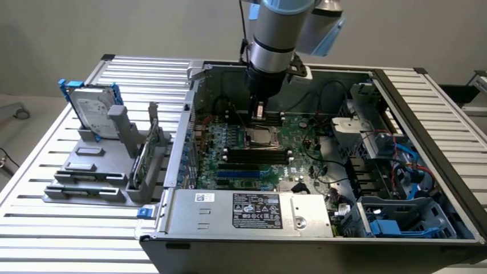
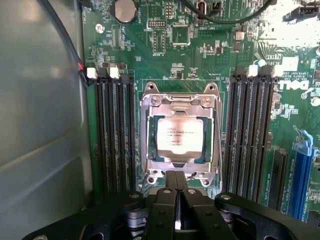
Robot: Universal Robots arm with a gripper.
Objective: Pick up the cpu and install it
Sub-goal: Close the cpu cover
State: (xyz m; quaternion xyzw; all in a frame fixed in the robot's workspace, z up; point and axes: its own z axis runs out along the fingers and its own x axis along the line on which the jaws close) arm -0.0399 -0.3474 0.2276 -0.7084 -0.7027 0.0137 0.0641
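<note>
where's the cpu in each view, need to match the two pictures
Exterior view: the cpu lies in the socket on the green board, directly below the arm's fingers.
Wrist view: the cpu sits inside the metal socket frame, just beyond the shut fingers, not held by them.
Shared landmark: the bank of black memory slots beside the socket.

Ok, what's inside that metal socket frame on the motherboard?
The cpu lies flat inside the socket frame, silver lid facing up. Whatever is under the cpu is covered by it and cannot be seen.
</note>
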